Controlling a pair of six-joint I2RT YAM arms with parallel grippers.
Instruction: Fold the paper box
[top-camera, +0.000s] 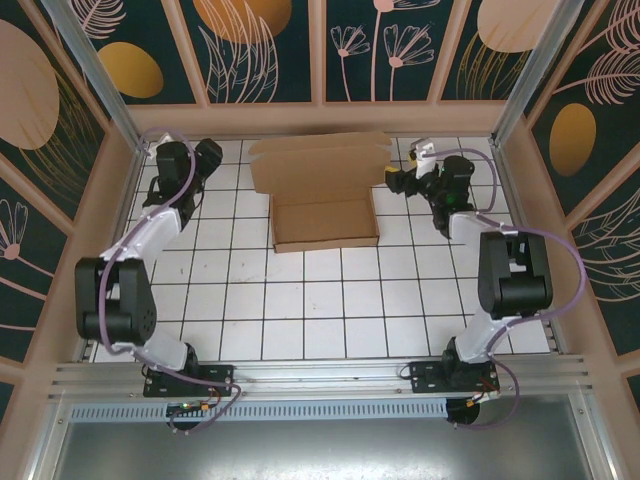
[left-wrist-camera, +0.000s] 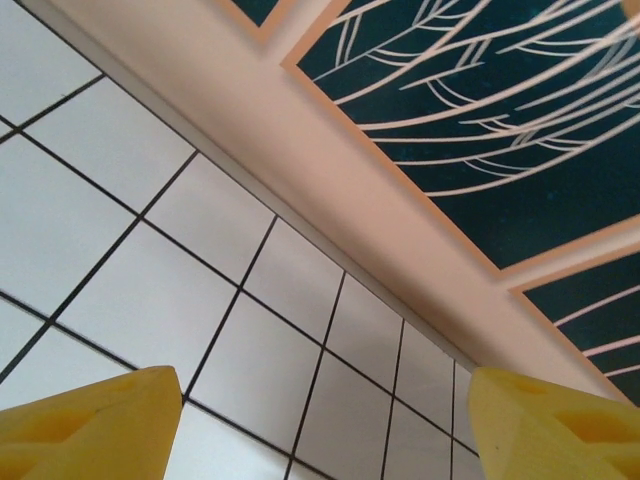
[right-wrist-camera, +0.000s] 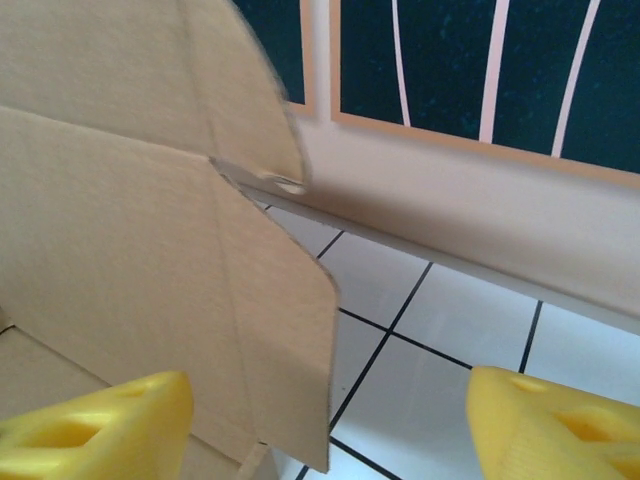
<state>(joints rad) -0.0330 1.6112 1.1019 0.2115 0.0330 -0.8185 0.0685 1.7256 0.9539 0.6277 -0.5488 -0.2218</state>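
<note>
The box sits on the white tiled bench, with its shallow tray part open and the big lid reaching back from it toward the wall. I can't tell how steeply the lid leans. The right hand is just beside the box's right side, at the lid's side flap. Its fingers are wide apart, and the cardboard edge hangs between them, not pinched. The left hand is off the box's left side — near, not touching. Its fingers are spread as well, with just tile between them.
</note>
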